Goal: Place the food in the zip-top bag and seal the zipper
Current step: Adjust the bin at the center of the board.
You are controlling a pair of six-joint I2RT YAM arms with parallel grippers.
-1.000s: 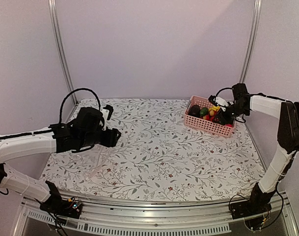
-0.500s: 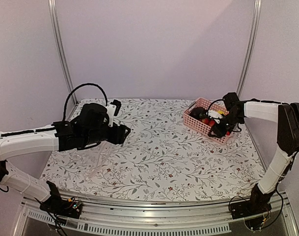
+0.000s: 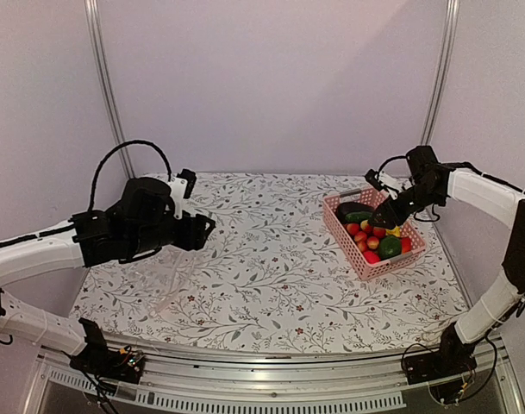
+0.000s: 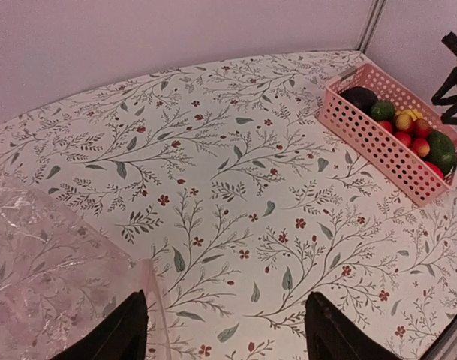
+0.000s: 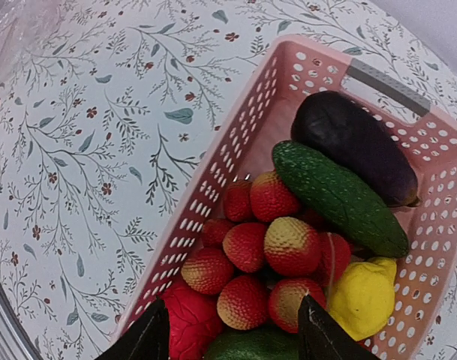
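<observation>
The food (image 3: 376,240) lies piled in the pink basket (image 3: 343,233) at the right. The right wrist view shows a dark aubergine (image 5: 356,146), a green cucumber (image 5: 337,195), a yellow bell pepper and several small red fruits (image 5: 269,247). My right gripper (image 3: 385,216) hangs open just above this pile (image 5: 232,334), holding nothing. The clear zip-top bag (image 3: 150,276) lies flat on the table at the left. In the left wrist view the bag (image 4: 48,262) has an edge strip (image 4: 153,300) beside my left finger. My left gripper (image 4: 224,337) is open and empty above the bag's right edge.
The basket's wall (image 5: 236,142) and grey handle (image 5: 386,86) ring the food. The basket also shows far right in the left wrist view (image 4: 371,139). A floral cloth (image 3: 271,259) covers the table. Metal posts (image 3: 439,78) stand at the back corners.
The basket has turned and slid nearer the front. My right gripper now sits over the food. My left arm swung right, then drew back to the left.
</observation>
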